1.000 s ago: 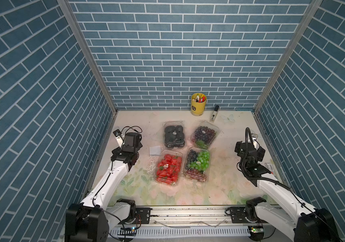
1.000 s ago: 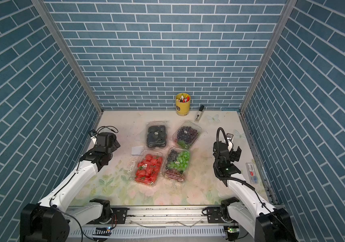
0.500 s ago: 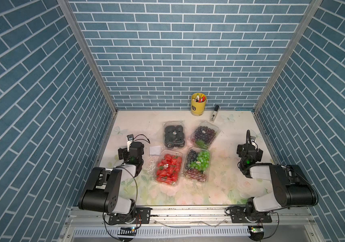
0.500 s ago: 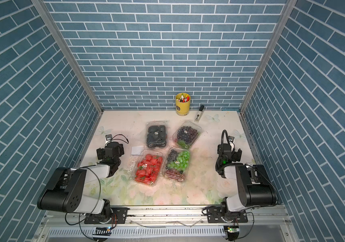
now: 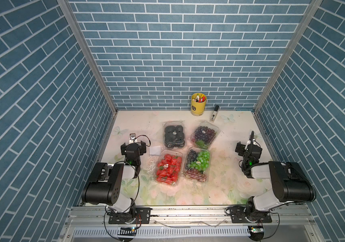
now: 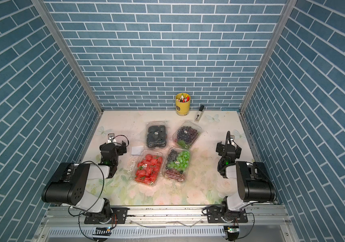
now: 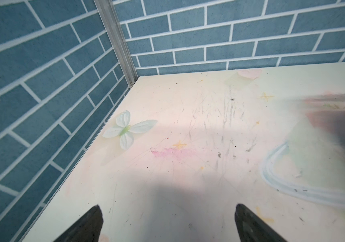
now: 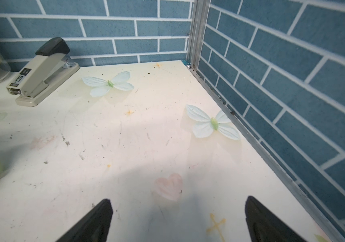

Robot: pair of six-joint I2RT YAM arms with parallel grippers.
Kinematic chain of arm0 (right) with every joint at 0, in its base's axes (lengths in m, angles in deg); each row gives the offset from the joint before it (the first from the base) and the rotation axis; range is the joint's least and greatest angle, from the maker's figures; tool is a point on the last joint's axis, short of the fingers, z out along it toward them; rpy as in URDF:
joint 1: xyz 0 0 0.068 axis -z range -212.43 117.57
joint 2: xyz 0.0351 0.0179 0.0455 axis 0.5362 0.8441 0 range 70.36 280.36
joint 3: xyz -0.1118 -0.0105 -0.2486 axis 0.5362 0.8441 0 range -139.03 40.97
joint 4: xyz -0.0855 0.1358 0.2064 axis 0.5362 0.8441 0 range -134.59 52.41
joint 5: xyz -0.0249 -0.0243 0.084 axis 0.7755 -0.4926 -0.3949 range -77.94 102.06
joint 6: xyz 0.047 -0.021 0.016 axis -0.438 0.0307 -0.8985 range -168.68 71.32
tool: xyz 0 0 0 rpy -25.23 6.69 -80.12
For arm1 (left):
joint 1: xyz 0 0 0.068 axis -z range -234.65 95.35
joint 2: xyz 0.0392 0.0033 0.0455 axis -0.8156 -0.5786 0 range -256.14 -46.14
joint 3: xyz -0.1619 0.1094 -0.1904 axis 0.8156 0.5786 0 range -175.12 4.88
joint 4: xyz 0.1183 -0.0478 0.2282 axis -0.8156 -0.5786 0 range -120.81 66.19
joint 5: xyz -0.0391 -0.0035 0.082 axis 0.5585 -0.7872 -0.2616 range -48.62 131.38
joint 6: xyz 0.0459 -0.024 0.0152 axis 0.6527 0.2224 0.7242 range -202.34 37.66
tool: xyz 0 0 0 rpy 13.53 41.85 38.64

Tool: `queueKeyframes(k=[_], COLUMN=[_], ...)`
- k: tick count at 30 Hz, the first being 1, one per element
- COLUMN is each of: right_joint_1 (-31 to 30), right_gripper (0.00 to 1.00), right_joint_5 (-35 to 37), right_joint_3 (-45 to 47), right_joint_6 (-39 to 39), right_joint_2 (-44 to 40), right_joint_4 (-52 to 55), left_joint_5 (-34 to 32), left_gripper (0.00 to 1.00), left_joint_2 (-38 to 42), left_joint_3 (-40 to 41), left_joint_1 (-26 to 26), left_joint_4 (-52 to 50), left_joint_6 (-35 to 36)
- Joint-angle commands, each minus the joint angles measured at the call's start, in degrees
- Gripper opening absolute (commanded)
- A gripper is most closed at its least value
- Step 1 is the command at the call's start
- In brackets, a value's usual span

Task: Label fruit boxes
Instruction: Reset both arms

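Fruit boxes (image 6: pixel 155 136), four clear clamshells, sit in a two-by-two cluster in the middle of the table (image 5: pixel 230 130), all lids closed. At the back are the blackberry box (image 5: pixel 174 135) on the left arm's side and the purple grape box (image 5: pixel 204 135) next to it, turned at an angle. In front of them are the strawberry box (image 5: pixel 169 168) and the mixed grape box (image 5: pixel 197 164), almost touching each other. Each lid has a small round sticker (image 5: pixel 166 166) near its middle.

A white sheet (image 5: pixel 155 150) lies flat just beside the strawberry box's back corner, between the boxes and the left arm. By the back wall stands a yellow pen cup (image 5: pixel 198 104) with a stapler (image 5: pixel 214 113) near it.

Both arms are folded low at the sides, well apart from the boxes. The left gripper (image 7: pixel 167 209) is spread wide over bare tabletop with nothing between its fingers. The right gripper (image 8: pixel 177 200) is just as wide and empty, facing the back corner, where its wrist view shows the stapler too.
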State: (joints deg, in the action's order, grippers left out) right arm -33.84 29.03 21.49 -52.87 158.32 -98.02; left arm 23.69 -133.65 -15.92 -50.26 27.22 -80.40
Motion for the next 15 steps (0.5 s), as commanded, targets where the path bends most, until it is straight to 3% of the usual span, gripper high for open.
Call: queueKeyframes(k=[1,12,13,15], right_joint_1=[0.3,0.4,0.4,2.5], right_gripper=[0.99,0.99,0.99,0.99], right_joint_5=[-1.3,-1.6,-4.2,-22.2], right_joint_3=[-1.2,-1.2,-1.2,-0.6], right_joint_6=[0.7,0.4,1.2,5.1], right_joint_2=[0.5,0.3,0.2,-0.4], right_joint_4=[-0.7,0.1,-0.1,0.6], left_joint_5=[1.6,2.5,2.4,2.5], left_gripper=[1.0,1.0,1.0,1.0], left_joint_2=[-0.2,-0.2,-0.2,-0.2], left_joint_3=[-0.1,-0.2,-0.2,-0.2], left_joint_1=[-0.2,-0.2,-0.2,-0.2], left_joint_4=[1.2,1.3,1.3,1.2], left_joint_6=[1.0,1.2,1.2,1.2])
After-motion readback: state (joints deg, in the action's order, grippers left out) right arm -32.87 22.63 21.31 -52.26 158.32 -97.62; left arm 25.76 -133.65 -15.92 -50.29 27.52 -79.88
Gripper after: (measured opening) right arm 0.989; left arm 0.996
